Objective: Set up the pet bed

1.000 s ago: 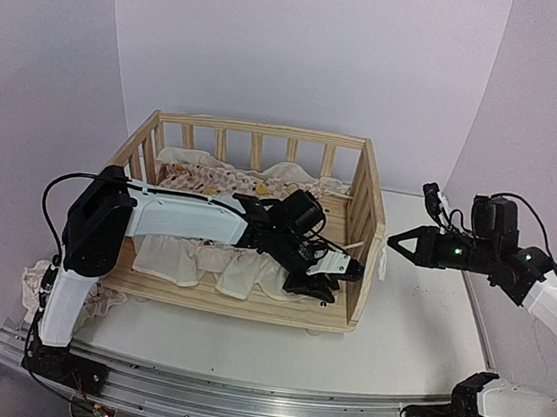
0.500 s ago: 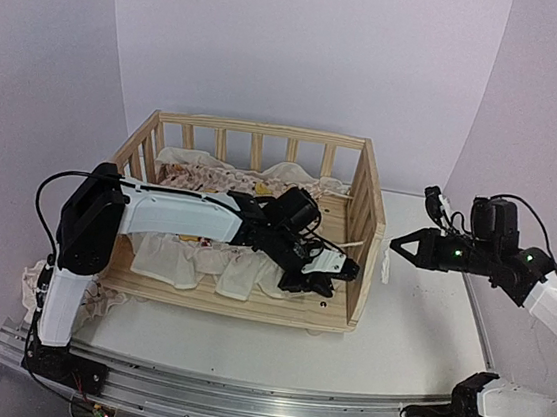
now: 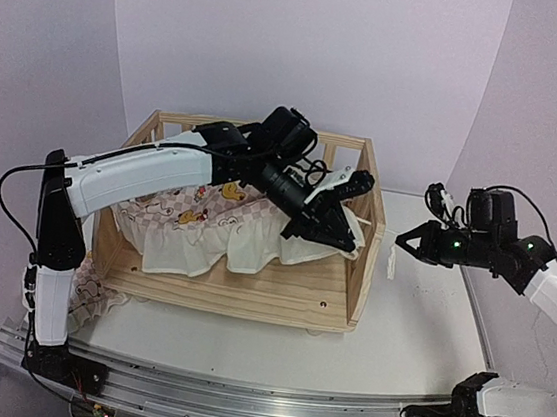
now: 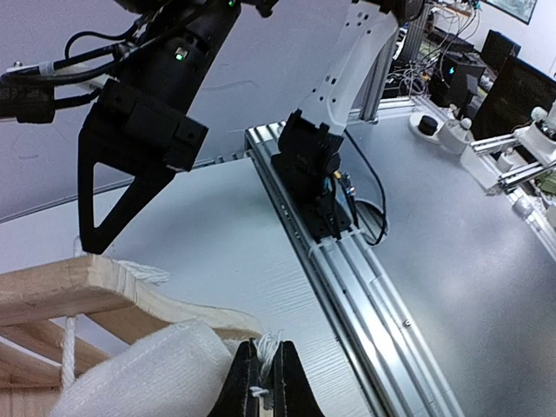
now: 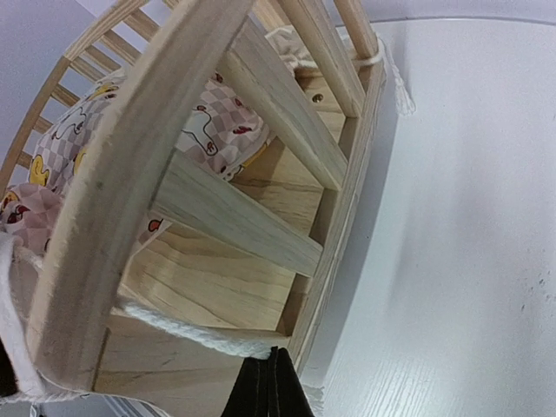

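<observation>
Left claw [image 4: 261, 387] pinched the cushion's [image 3: 201, 222] tie string [image 4: 265, 343], lifting one corner over the frame [image 3: 248, 301]. Right claw [image 3: 400, 245] sat pressed together outside the end rail. We judged tying was in hand; the next move needed the string looped round a slat.

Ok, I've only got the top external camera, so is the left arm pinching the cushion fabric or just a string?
Observer: Just string. The left wrist view shows the left fingers shut on a frayed string end beside the corner of the cushion.
Operator: And the right arm?
Observer: Its wrist view shows the right fingers shut on a white cord that passes under the frame's top rail.
Operator: Cushion visible from there?
Observer: Yes, its duck-print checks show between the slats.
</observation>
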Motion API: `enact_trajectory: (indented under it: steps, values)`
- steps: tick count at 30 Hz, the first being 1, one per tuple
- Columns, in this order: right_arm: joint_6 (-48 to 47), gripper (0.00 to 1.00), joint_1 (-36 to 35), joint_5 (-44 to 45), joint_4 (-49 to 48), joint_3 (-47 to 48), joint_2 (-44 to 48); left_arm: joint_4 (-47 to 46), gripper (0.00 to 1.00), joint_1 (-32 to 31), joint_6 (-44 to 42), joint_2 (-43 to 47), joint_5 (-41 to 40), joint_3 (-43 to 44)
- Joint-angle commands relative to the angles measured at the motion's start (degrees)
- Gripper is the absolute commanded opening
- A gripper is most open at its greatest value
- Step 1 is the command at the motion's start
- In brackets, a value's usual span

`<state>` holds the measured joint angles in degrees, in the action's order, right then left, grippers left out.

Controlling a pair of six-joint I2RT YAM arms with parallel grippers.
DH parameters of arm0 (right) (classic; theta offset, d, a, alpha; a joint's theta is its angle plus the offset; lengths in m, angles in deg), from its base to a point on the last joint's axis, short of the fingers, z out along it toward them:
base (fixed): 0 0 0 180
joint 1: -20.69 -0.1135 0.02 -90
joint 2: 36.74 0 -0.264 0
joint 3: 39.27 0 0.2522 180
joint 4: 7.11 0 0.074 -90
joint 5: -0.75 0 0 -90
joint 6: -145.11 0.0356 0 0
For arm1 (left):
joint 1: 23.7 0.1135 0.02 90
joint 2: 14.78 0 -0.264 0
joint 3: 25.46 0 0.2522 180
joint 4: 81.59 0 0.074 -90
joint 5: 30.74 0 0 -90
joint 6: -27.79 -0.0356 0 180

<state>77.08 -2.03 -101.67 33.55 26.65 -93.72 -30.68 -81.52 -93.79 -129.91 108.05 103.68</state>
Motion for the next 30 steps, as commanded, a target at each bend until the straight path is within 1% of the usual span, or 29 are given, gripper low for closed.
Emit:
enact_trajectory:
  steps: [1,2,5,6,9,13,15,20,24,27,30]
  values:
    - [0.72,0.0,0.17,0.88,1.32,4.28,-0.96,5.91,0.0,0.61,6.56,2.79,7.77,7.24]
    - [0.75,0.0,0.14,-0.58,1.32,4.84,-1.29,5.72,0.0,0.83,7.13,3.34,8.04,7.25]
    - [0.2,0.0,0.0,-5.48,1.31,6.52,-2.03,-0.68,0.0,5.22,16.17,5.95,11.21,5.17]
    - [-0.12,0.0,-0.08,-6.38,1.37,7.03,-1.75,-2.14,0.0,6.32,17.41,6.57,10.68,5.47]
    - [-1.8,0.0,-0.09,-6.67,2.48,8.85,-0.14,-2.63,0.0,7.01,13.51,7.51,4.58,7.51]
    - [-3.21,0.0,-0.04,-7.65,3.37,13.11,0.05,-8.07,0.0,7.02,13.06,6.49,-3.11,6.29]
    - [-3.1,0.0,-0.05,-8.39,4.09,16.08,-0.89,-11.33,0.0,7.02,14.71,5.04,-4.06,7.05]
    - [-1.2,0.0,-0.1,-9.26,4.22,21.83,-1.83,-16.37,0.0,6.66,18.0,-0.06,-1.24,10.54]
    - [0.49,0.0,-0.04,-10.1,4.39,20.13,-2.15,-15.63,0.0,6.04,18.22,-2.21,-0.77,10.43]
    - [1.72,0.0,-0.04,-10.13,4.37,16.73,-0.85,-15.47,0.0,5.86,18.2,-1.46,-0.6,8.05]
    - [1.87,0.0,-0.07,-9.51,4.26,15.48,0.19,-14.21,0.0,5.36,16.93,-0.64,0.05,7.36]
